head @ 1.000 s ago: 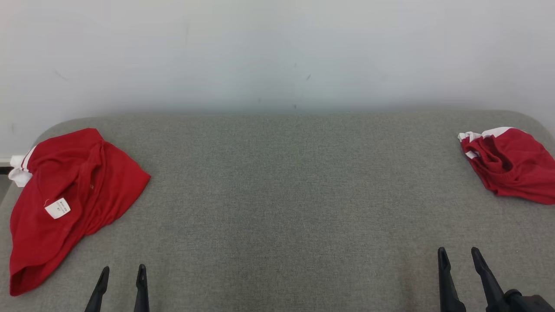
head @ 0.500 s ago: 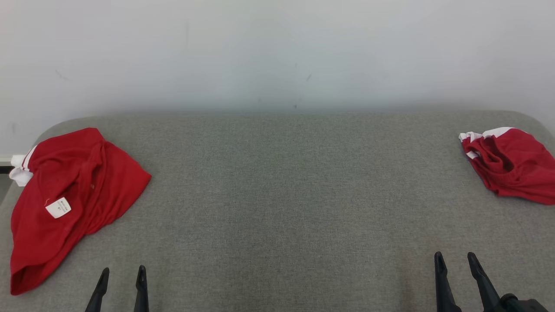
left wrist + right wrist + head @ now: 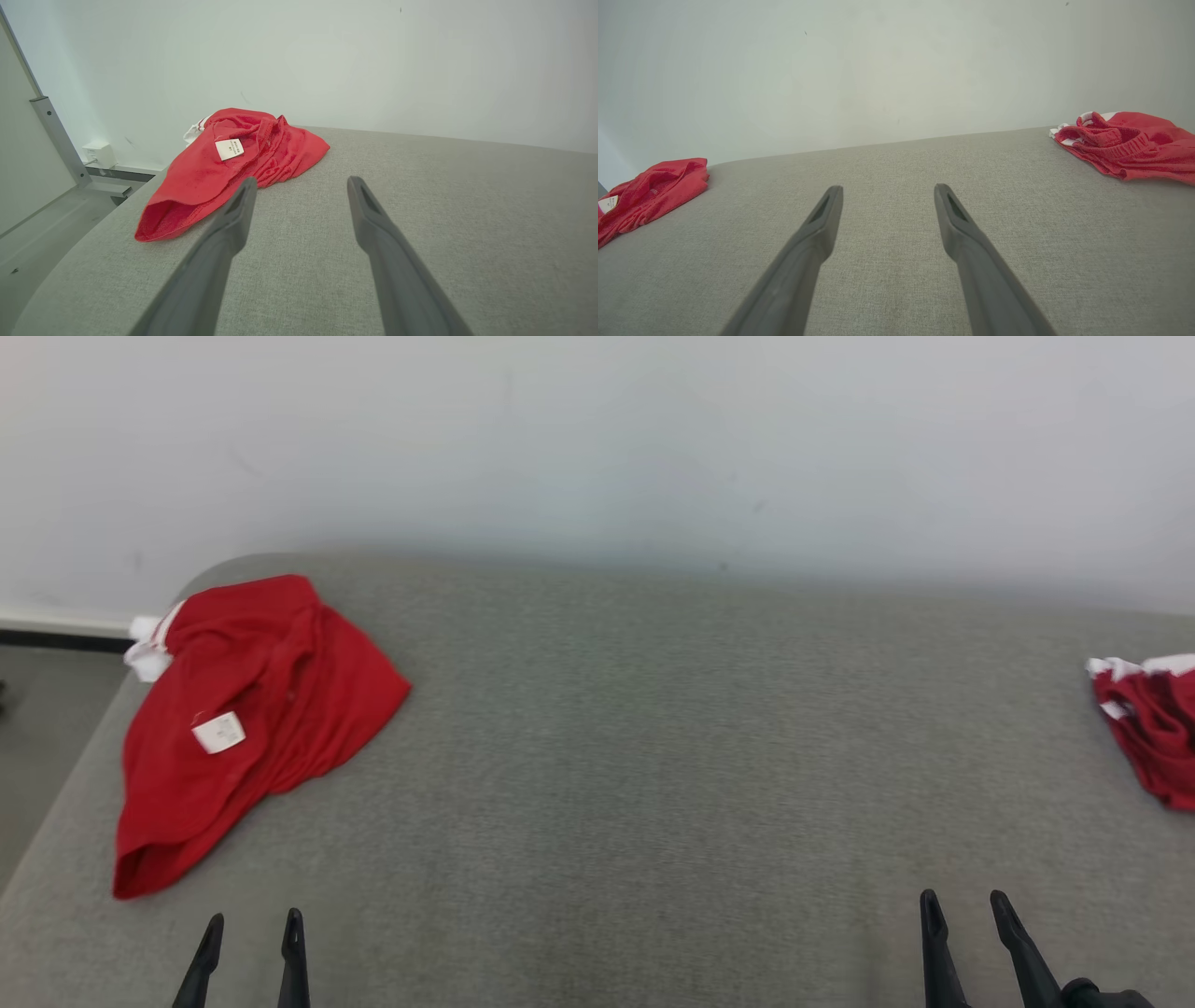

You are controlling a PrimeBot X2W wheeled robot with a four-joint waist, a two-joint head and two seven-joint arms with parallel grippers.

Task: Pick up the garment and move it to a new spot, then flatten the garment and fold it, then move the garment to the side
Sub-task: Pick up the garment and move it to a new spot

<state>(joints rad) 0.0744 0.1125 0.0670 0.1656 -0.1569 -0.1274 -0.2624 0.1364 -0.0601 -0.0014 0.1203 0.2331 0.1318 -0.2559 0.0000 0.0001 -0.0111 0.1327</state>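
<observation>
Left claw (image 3: 254, 919) and right claw (image 3: 964, 898) both gape, empty, over the grey worktop (image 3: 653, 756). Red garment (image 3: 252, 709) lies crumpled at the far-left corner. Reach with your left claw; pinch a raised fold, well in from the edge

The garment (image 3: 252, 709) beyond and left of the left gripper (image 3: 254, 915) is bright red, with a white label (image 3: 218, 733) and white trim. A second garment (image 3: 1153, 728), beyond and right of the right gripper (image 3: 963, 894), is the same red with white trim. The fingers (image 3: 293, 957) are dark grey. The tabletop (image 3: 653, 756) under them is a flecked grey weave, and the wall (image 3: 597, 439) past their tips is plain off-white.
</observation>
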